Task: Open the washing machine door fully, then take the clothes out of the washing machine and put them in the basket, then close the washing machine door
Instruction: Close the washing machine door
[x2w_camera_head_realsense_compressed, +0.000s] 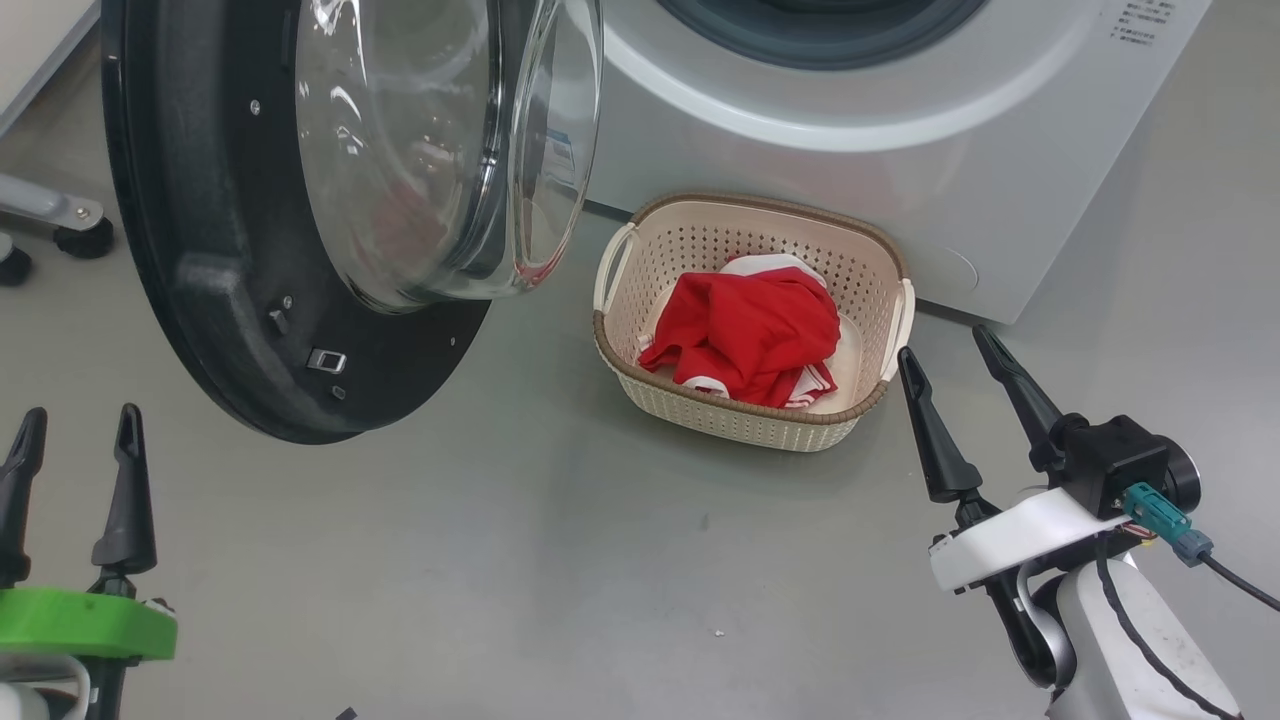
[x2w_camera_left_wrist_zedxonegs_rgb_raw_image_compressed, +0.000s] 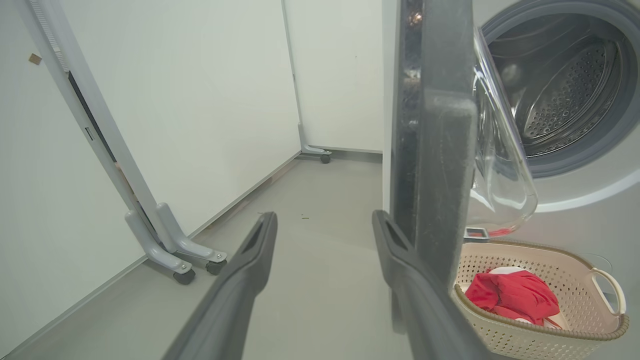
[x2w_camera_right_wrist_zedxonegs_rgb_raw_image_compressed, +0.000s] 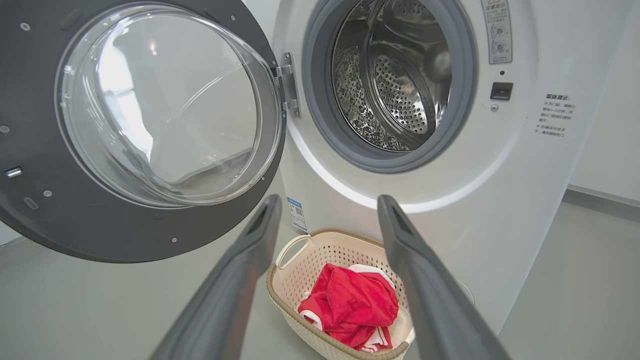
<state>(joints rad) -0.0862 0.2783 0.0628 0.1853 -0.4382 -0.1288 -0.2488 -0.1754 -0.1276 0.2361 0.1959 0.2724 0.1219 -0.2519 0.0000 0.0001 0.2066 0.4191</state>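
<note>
The washing machine door (x2w_camera_head_realsense_compressed: 230, 290) (x2w_camera_right_wrist_zedxonegs_rgb_raw_image_compressed: 65, 220) stands swung wide open, its glass bowl (x2w_camera_left_wrist_zedxonegs_rgb_raw_image_compressed: 495, 165) bulging out. Behind it the white washing machine (x2w_camera_head_realsense_compressed: 900, 150) (x2w_camera_right_wrist_zedxonegs_rgb_raw_image_compressed: 500, 165) shows a bare steel drum (x2w_camera_right_wrist_zedxonegs_rgb_raw_image_compressed: 395, 85) (x2w_camera_left_wrist_zedxonegs_rgb_raw_image_compressed: 565, 95). The red clothes (x2w_camera_head_realsense_compressed: 745, 335) (x2w_camera_left_wrist_zedxonegs_rgb_raw_image_compressed: 515, 297) (x2w_camera_right_wrist_zedxonegs_rgb_raw_image_compressed: 352, 307) lie in the cream basket (x2w_camera_head_realsense_compressed: 745, 420) (x2w_camera_left_wrist_zedxonegs_rgb_raw_image_compressed: 550, 340) (x2w_camera_right_wrist_zedxonegs_rgb_raw_image_compressed: 295, 285) on the floor before the machine. My left gripper (x2w_camera_head_realsense_compressed: 78, 425) (x2w_camera_left_wrist_zedxonegs_rgb_raw_image_compressed: 324, 225) is open, low at the left, in front of the door's edge. My right gripper (x2w_camera_head_realsense_compressed: 948, 345) (x2w_camera_right_wrist_zedxonegs_rgb_raw_image_compressed: 329, 205) is open just right of the basket. Neither holds anything.
The grey floor (x2w_camera_head_realsense_compressed: 560, 560) stretches in front of the machine. A white partition on castor feet (x2w_camera_left_wrist_zedxonegs_rgb_raw_image_compressed: 175, 260) stands at the left, with another castor foot (x2w_camera_head_realsense_compressed: 70, 225) near the door. A cable (x2w_camera_head_realsense_compressed: 1235, 585) trails from my right wrist.
</note>
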